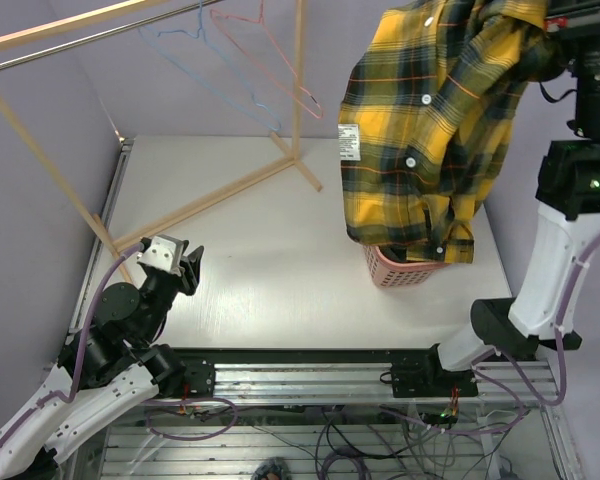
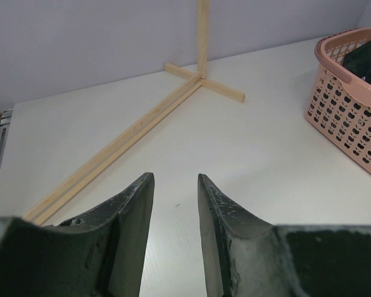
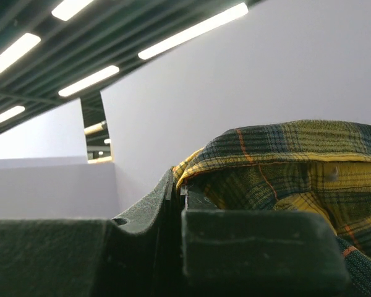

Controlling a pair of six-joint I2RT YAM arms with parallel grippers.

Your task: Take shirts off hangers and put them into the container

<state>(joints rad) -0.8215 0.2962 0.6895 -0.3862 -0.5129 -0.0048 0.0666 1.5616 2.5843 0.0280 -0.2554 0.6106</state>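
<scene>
Plaid shirt [image 1: 420, 130] hangs limp over basket [image 1: 392, 273], its hem covering the rim. Right gripper [image 3: 178, 185] is clenched on its upper fabric. Judged soft, light and floppy: best held by bunched cloth. Left gripper [image 2: 175, 185] is parted and empty.

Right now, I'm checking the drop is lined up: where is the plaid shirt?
In the top view the plaid shirt hangs at the right, pinched in the raised right claw, its lower edge hiding the pink basket's top.
</scene>
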